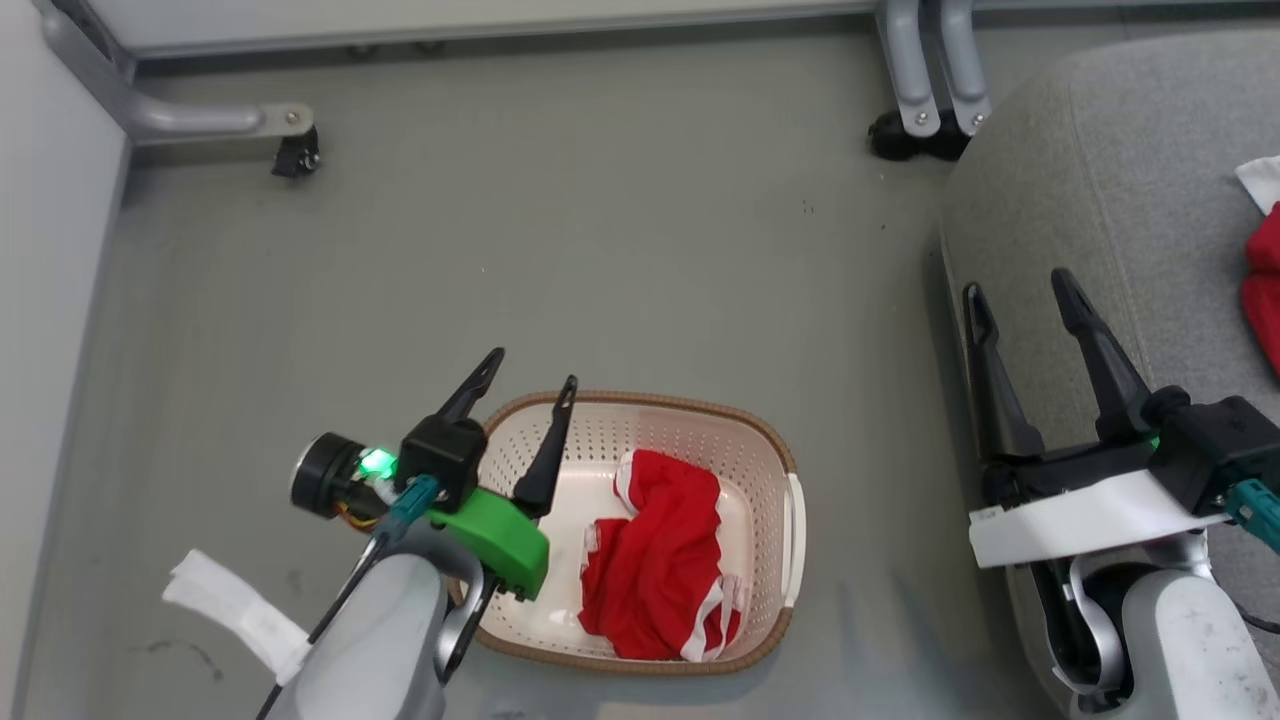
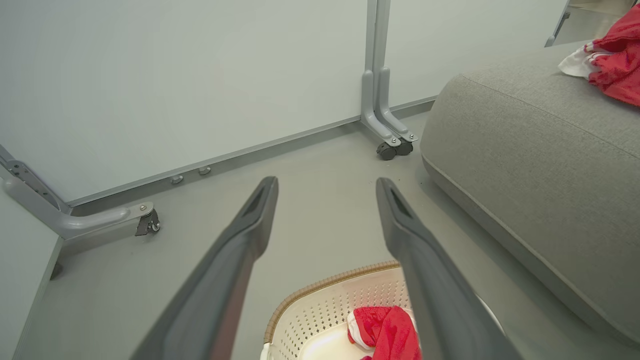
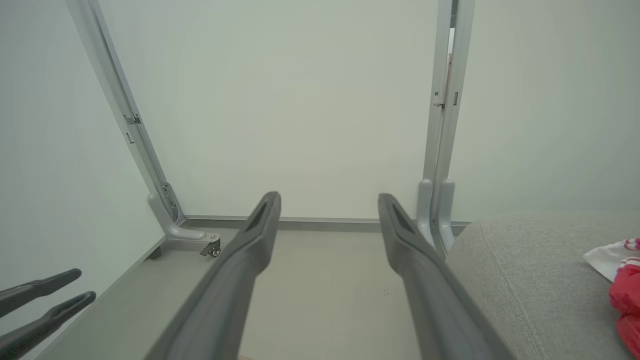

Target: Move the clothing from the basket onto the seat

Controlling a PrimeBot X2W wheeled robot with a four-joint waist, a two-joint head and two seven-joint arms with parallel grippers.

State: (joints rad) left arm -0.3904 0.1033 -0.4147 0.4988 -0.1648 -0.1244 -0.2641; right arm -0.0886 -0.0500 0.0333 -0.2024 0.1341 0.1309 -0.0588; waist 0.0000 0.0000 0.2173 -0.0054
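Left jaws: the left gripper is spread wide and holds nothing. Its fingers hang over the basket's 9 o'clock rim, tips aimed toward 1 o'clock in the head view.
Right jaws: the right gripper is also wide and empty, above the seat's near edge, tips toward 12 o'clock.
Why held so: the left looks poised to dip into the basket. The right seems parked over the cushion, out of the way.
Garment in the basket: a crumpled red heap with white trim, lying toward 4 o'clock of the basket's bottom, apart from both fingers.
Basket: stands on the floor, near the seat's 9 o'clock side but not touching it, likely so the carry is short.
Seat: the grey cushion sits at 3 o'clock of the head view.
Garment on the seat: red and white, cut off by the picture's 3 o'clock edge.
Progress: about halfway, by my judgement.
Beyond: partition feet on castors at 11 o'clock and 1 o'clock.
Count: two grippers, four fingers, two garments, one basket, one seat, three castor feet.
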